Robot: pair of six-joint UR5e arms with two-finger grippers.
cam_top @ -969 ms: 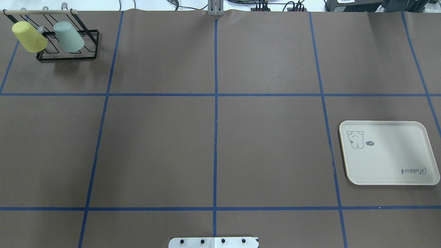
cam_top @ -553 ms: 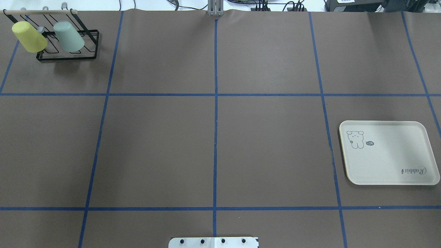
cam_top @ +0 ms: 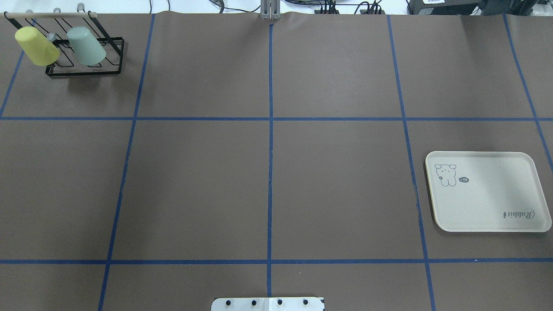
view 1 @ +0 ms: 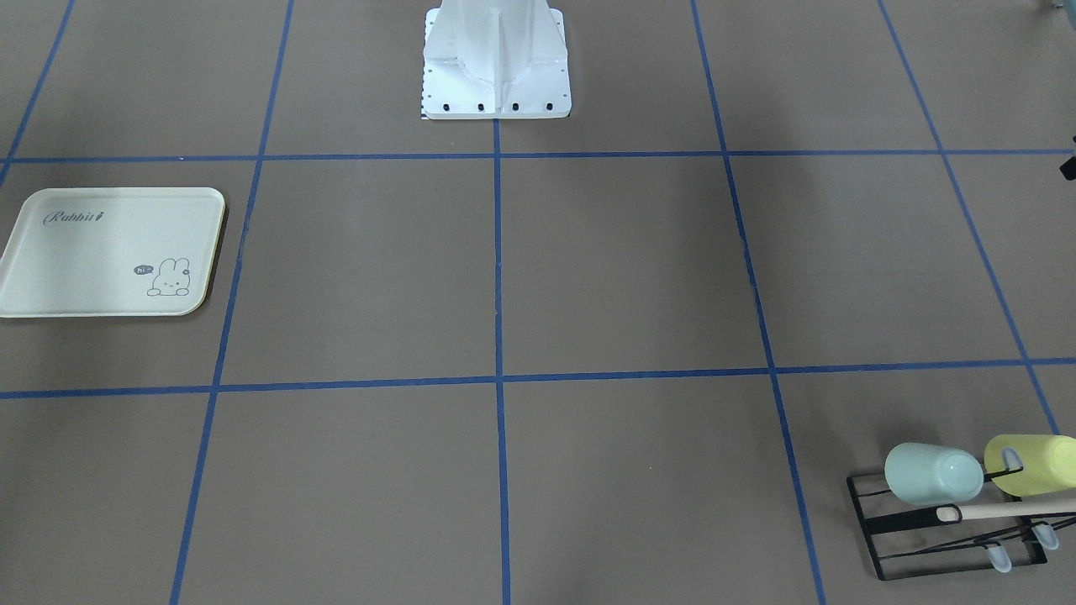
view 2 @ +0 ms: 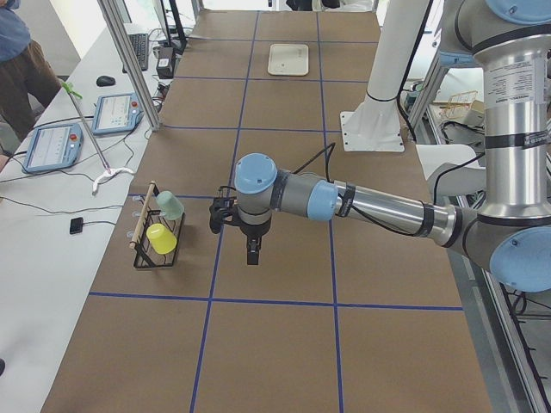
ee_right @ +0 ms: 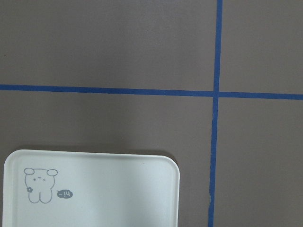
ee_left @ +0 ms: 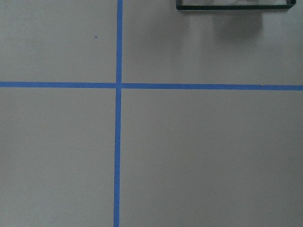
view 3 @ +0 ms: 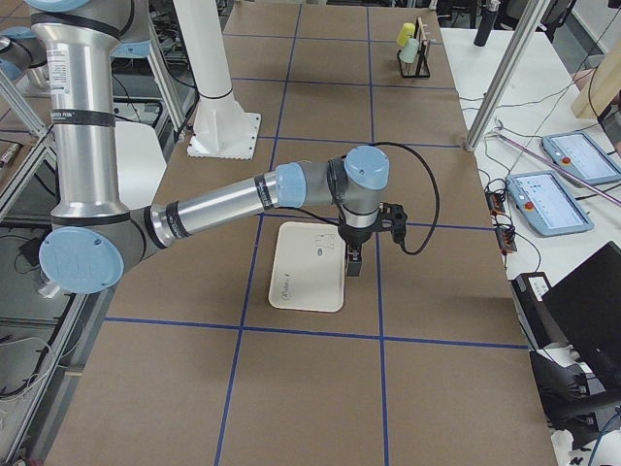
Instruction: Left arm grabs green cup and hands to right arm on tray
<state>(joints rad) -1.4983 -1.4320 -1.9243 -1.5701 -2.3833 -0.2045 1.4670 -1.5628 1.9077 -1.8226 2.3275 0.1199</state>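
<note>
The pale mint-green cup [cam_top: 86, 45] hangs mouth-down on the black wire rack [cam_top: 84, 72] at the table's far left corner, beside a yellow-green cup [cam_top: 36, 46]. The mint cup also shows in the front-facing view [view 1: 933, 473] and the left view [view 2: 170, 204]. The cream tray [cam_top: 488, 207] lies bare on the right. The left gripper [view 2: 251, 254] shows only in the left side view, pointing down above the table, apart from the rack; I cannot tell if it is open. The right gripper [view 3: 354, 264] shows only in the right side view, above the tray's edge [view 3: 306, 282]; its state is unclear.
Blue tape lines divide the brown table into squares. The white robot base [view 1: 496, 67] stands at the near middle edge. The left wrist view shows only the rack's bottom edge [ee_left: 232, 7]. The right wrist view shows the tray's bunny corner [ee_right: 118, 189].
</note>
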